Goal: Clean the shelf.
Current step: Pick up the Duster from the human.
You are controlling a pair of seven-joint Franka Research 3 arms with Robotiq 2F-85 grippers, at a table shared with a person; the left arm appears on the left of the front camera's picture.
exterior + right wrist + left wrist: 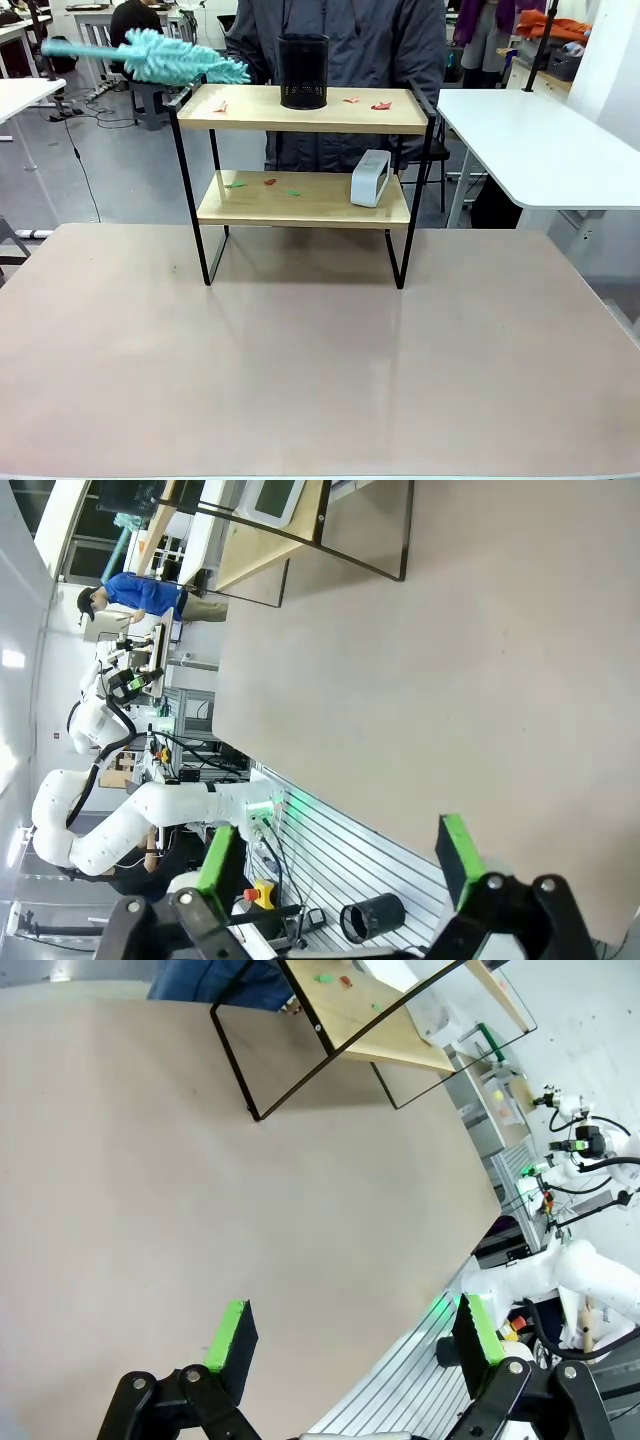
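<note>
Standing toward the far side of the bench (pixel 320 380), about midway across it, the shelf (pixel 262 110) carried a black mesh cup (pixel 303 70) and a few red paper scraps (pixel 381 104) on its top board. The lower board held a small white box (pixel 371 178) and some green and red bits (pixel 269 182). A teal duster (pixel 175 58) hovered at the top board's left corner; who held it could not be told. A person (pixel 370 45) in a grey coat stood just behind the shelf. In the wrist views the left hand (pixel 353 1332) and the right hand (pixel 338 860) each had fingers spread wide with nothing between them, well apart from the shelf. The shelf looked light and stiff, so a hard sweep could probably slide or rock it on its thin legs. A steadying hold would likely sit best on a black upright or a board's edge. The scraps seemed near weightless and apt to scatter.
</note>
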